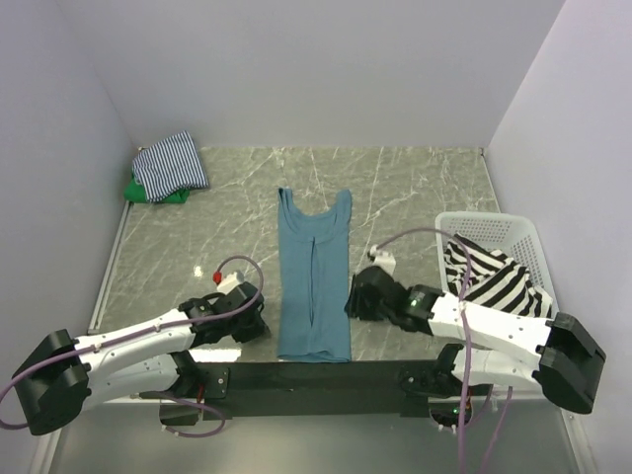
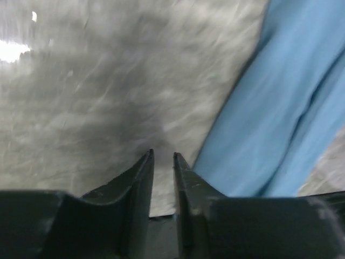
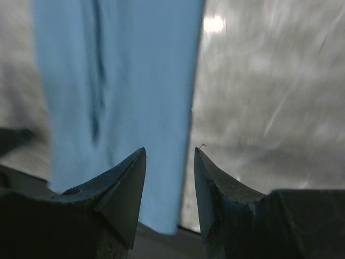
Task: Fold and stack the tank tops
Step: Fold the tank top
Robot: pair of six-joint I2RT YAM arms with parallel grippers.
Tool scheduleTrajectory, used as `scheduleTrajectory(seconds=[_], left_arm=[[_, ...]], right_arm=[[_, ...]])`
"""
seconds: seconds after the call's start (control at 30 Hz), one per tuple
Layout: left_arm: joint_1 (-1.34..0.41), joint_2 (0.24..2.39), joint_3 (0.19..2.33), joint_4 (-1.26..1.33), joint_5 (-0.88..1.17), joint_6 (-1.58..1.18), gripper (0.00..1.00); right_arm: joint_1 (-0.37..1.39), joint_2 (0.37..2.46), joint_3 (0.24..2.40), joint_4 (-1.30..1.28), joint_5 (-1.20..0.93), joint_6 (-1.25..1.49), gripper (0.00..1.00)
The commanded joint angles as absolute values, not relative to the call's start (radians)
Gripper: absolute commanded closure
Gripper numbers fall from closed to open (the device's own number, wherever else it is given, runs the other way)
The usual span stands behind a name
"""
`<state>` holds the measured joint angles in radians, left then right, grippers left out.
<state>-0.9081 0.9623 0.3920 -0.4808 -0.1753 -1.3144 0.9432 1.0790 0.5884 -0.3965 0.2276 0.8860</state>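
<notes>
While the plain teal-blue cloth tank top (image 1: 314,286) is lying flat, the left gripper (image 2: 161,155) at its 8 o'clock and the right gripper (image 3: 170,152) at its 4 o'clock are hanging released, empty.

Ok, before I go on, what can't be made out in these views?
Green tank top: top view, mostly covered by the thin-striped top; fold unclear.
Bold-striped top: top view, its near part hidden behind the right arm.
Teal top: both wrist views blurred and cut off by frame edges; only part shows.
</notes>
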Motion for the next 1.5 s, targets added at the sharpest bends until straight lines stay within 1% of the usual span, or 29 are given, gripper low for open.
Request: scheduleTrajectory(seconds=[0.0,0.1,0.13,0.4,0.63,0.8,0.97,1.07,1.13,1.2,1.23,1.27,1.33,1.37,1.4,1.43,1.47], left_arm=[[-0.942,0.959,0.39,-0.445,-0.127,-1.351,0.68],[-0.96,0.95,0.38,-0.446,-0.104,-1.344,0.59],[-0.962,0.945,0.374,-0.443,-0.095,-1.339,0.54],[-0.963,0.927,0.35,-0.446,-0.025,-1.299,0.47],[-0.965,0.982,0.357,-0.427,0.035,-1.224,0.43],[-0.965,1.015,0.362,-0.407,0.067,-1.2,0.42],[-0.965,1.054,0.344,-0.359,0.103,-1.186,0.46],[-0.968,1.075,0.333,-0.347,0.113,-1.189,0.52],[-0.969,1.091,0.331,-0.344,0.12,-1.192,0.59],[-0.971,1.095,0.328,-0.334,0.123,-1.193,0.68],[-0.971,1.1,0.328,-0.333,0.123,-1.192,0.71],[-0.971,1.101,0.331,-0.331,0.123,-1.192,0.73],[-0.971,1.106,0.334,-0.334,0.12,-1.192,0.79],[-0.971,1.108,0.336,-0.336,0.121,-1.192,0.81],[-0.971,1.106,0.337,-0.337,0.12,-1.192,0.86],[-0.971,1.101,0.337,-0.348,0.123,-1.192,0.88],[-0.971,1.098,0.342,-0.356,0.118,-1.19,0.91]], right_arm=[[1.029,1.048,0.516,-0.357,0.278,1.051,0.52],[1.068,1.035,0.464,-0.339,0.244,1.089,0.51],[1.087,1.028,0.454,-0.333,0.229,1.097,0.51],[1.16,0.989,0.403,-0.331,0.175,1.17,0.49],[1.198,1.009,0.393,-0.361,0.146,1.181,0.46],[1.253,1.081,0.411,-0.347,0.135,1.201,0.46],[1.275,1.112,0.408,-0.35,0.132,1.224,0.45],[1.278,1.112,0.406,-0.353,0.135,1.232,0.46],[1.278,1.112,0.405,-0.362,0.138,1.235,0.48],[1.279,1.109,0.4,-0.364,0.138,1.238,0.51],[1.278,1.108,0.397,-0.368,0.138,1.236,0.53],[1.279,1.109,0.397,-0.371,0.141,1.238,0.58],[1.278,1.109,0.397,-0.374,0.141,1.239,0.62],[1.279,1.109,0.391,-0.377,0.141,1.241,0.72],[1.278,1.109,0.388,-0.377,0.14,1.243,0.78],[1.279,1.109,0.384,-0.377,0.137,1.243,0.83],[1.279,1.103,0.379,-0.385,0.137,1.247,0.96]])
